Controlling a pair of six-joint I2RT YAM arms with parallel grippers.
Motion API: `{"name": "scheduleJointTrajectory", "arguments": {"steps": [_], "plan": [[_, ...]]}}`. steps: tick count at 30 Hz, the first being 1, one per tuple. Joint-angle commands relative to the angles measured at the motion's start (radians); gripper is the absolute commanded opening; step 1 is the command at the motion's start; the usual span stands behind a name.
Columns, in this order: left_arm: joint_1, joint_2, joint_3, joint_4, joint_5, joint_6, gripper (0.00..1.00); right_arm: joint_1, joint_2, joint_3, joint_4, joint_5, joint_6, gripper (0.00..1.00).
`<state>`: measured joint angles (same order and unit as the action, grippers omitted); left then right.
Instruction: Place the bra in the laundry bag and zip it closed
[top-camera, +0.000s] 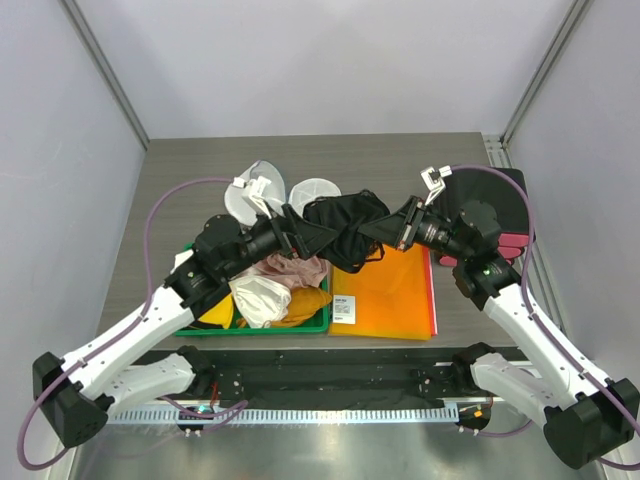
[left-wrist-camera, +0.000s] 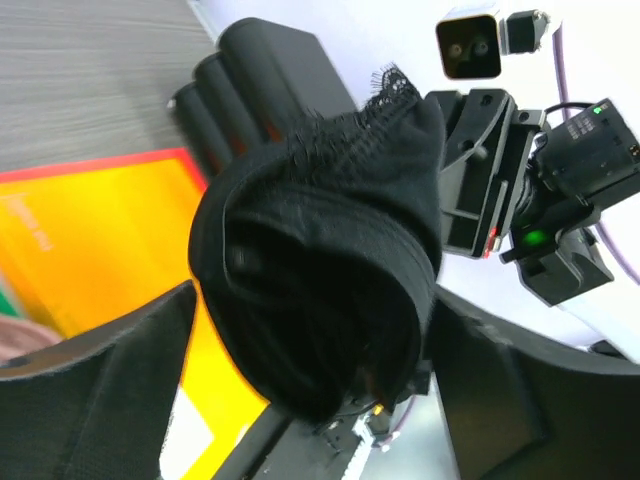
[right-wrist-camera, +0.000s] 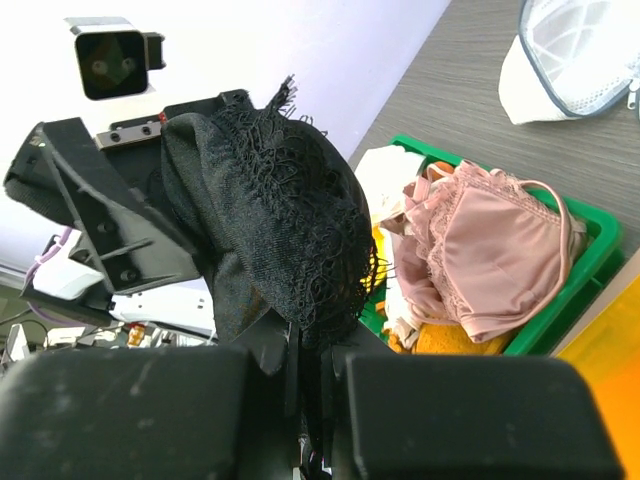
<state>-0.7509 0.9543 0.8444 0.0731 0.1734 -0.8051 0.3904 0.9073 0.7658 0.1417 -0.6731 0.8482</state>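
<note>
Right fingers (right-wrist-camera: 480, 425) pinch bra (right-wrist-camera: 270, 220) aloft; left fingers (left-wrist-camera: 90, 390) spread wide, flanking it.

bra (top-camera: 345, 228): black, lacy, with a frilled edge
bra state: bunched into a rounded, drooping clump
bra place: lifted clear of the table (top-camera: 400, 160), one end pinched in the right gripper (top-camera: 385, 232)
laundry bag (top-camera: 252, 192): small white mesh pouch with a grey-trimmed rim
laundry bag state: open, its round flap lying beside it
laundry bag place: on the table toward the far edge, left of the bra, apart from it
</note>
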Motion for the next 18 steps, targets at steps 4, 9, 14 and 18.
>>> {"name": "scheduleJointTrajectory", "arguments": {"steps": [4,9,14,18], "plan": [[-0.001,0.074,0.071,0.102,0.022,-0.011,0.54,0.001,-0.008,0.009,0.09,-0.034,0.014,0.01],[-0.002,0.067,0.126,0.007,-0.055,0.043,0.07,0.002,0.019,0.017,0.093,-0.017,-0.018,0.26],[0.016,0.077,0.212,-0.137,-0.111,0.106,0.0,0.001,0.08,0.02,0.131,-0.002,-0.04,0.57],[0.074,0.087,0.24,-0.157,-0.06,0.113,0.0,0.002,0.136,0.006,0.291,-0.055,-0.011,0.84]]}}
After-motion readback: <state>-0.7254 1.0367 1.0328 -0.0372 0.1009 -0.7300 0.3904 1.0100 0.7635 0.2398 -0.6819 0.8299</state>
